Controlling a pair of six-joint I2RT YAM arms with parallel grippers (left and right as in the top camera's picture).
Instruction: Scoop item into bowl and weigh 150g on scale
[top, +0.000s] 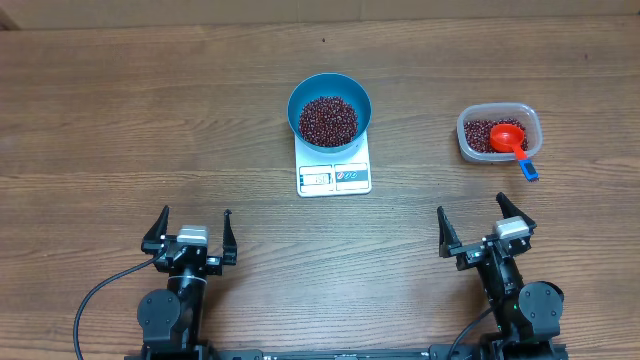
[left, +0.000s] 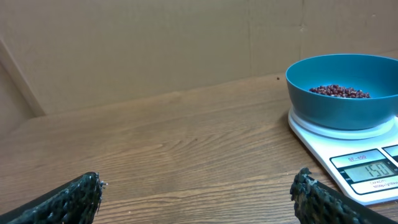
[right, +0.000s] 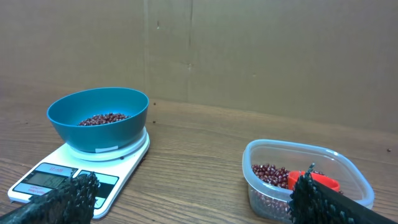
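Bowl of beans sits on scale, mid tabletop, so weight registers; display seems at target. Scoop lies in tub, right side. L claw & R claw gape wide, empty, parked clear of scale. Prob. done.

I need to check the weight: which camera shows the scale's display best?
The left wrist view: the scale's display is close and its digits are legible, apparently 150. Overhead, the display is too small to read. The right wrist view catches it at a shallow angle, digits unreadable.
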